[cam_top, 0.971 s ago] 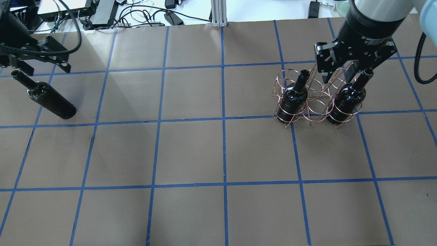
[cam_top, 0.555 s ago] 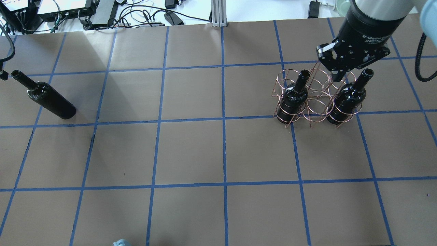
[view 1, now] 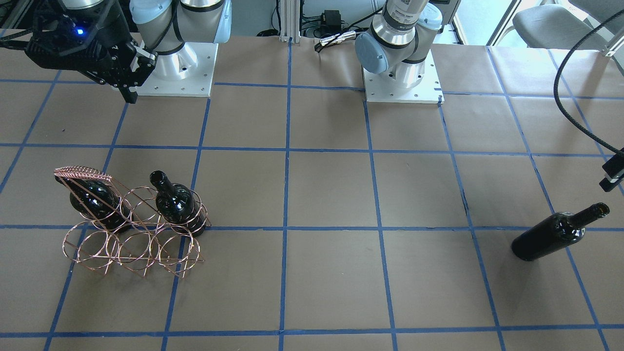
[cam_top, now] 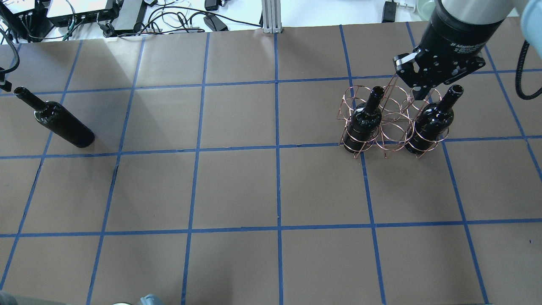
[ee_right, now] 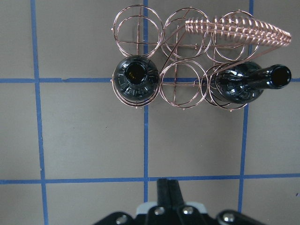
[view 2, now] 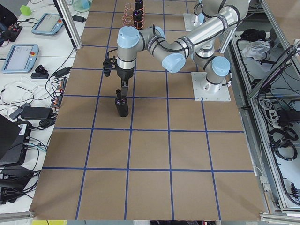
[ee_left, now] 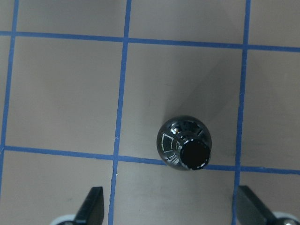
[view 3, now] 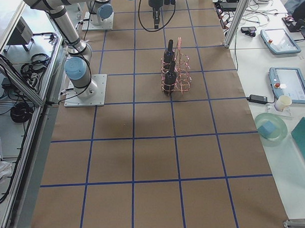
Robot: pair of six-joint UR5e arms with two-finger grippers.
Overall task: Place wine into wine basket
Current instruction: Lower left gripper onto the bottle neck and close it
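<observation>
Wine bottle [cam_top: 59, 123] stands upright on worktop [cam_top: 233, 190] at robot's left end, well apart from wine basket [view 1: 83, 172]. Left hand [ee_left: 168, 188] hovers above it, fingers spread wide, not touching. Copper wire basket at right end holds two more bottles [cam_top: 365, 120] upright in end hoops of row nearer robot. Right hand [ee_right: 167, 185] hangs near basket, clear of it, fingers pressed together, gripping nothing. Blue tape grid [cam_top: 278, 190] marks brown worktop.

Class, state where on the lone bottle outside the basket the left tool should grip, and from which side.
Probably the neck, from straight above: the bottle stands upright, mouth up, and the neck is its slimmest part, well within the open left tool.
</observation>
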